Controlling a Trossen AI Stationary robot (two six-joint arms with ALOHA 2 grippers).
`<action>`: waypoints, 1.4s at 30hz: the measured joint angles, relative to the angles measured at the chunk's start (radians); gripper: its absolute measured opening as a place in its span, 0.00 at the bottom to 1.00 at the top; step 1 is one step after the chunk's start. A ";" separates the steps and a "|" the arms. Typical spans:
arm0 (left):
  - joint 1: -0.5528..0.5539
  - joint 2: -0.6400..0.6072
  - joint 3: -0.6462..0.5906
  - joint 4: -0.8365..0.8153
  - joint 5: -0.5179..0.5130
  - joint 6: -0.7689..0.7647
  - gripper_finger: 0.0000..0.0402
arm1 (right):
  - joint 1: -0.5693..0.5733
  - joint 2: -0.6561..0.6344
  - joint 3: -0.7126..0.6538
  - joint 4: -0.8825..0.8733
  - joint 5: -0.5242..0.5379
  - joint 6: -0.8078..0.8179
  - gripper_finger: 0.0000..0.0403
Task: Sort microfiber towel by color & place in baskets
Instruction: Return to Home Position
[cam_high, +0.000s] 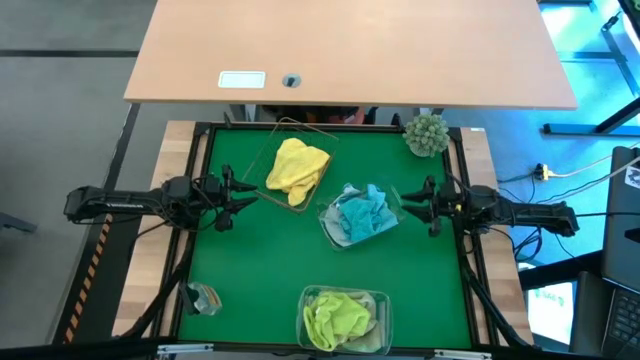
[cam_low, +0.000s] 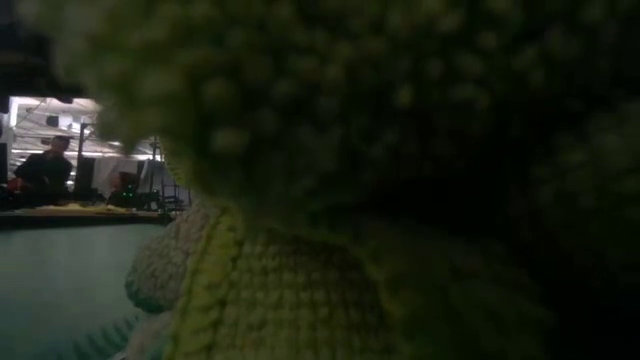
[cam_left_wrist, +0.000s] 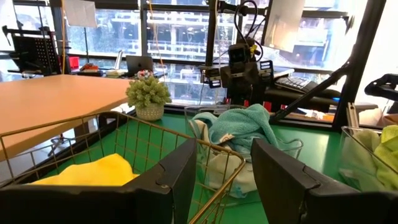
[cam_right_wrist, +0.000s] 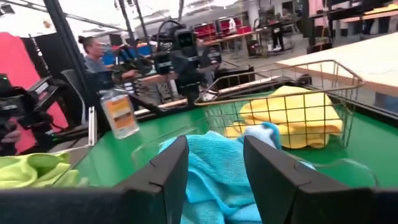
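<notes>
A yellow towel (cam_high: 297, 165) lies in the brown wire basket (cam_high: 262, 150) at the mat's far middle. Light blue towels (cam_high: 362, 213) fill a clear tub (cam_high: 330, 228) at the centre. Lime green towels (cam_high: 338, 316) fill a second clear tub (cam_high: 380, 305) at the near edge, and they block most of the low view (cam_low: 350, 200). My left gripper (cam_high: 247, 196) hovers open just left of the wire basket (cam_left_wrist: 124, 140), facing the blue towels (cam_left_wrist: 239, 127). My right gripper (cam_high: 405, 205) is open just right of the blue tub, with the blue towels (cam_right_wrist: 205, 180) right before its fingers.
A grey-green ball plant (cam_high: 427, 133) stands at the mat's far right corner. A small bottle (cam_high: 203, 297) sits near the left near corner. A tan desk (cam_high: 350, 50) lies beyond the far edge. Bare green mat (cam_high: 250, 270) spreads between the tubs and the left side.
</notes>
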 joint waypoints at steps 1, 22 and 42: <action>0.000 0.000 0.000 0.000 0.000 0.000 0.37 | 0.000 0.000 -0.001 0.001 -0.009 0.000 0.38; 0.000 0.000 0.000 -0.014 0.023 0.006 0.37 | 0.000 0.010 -0.001 -0.006 -0.022 -0.052 0.38; -0.001 0.000 0.000 -0.030 0.023 0.007 0.33 | 0.000 0.014 -0.001 -0.008 -0.016 -0.065 0.38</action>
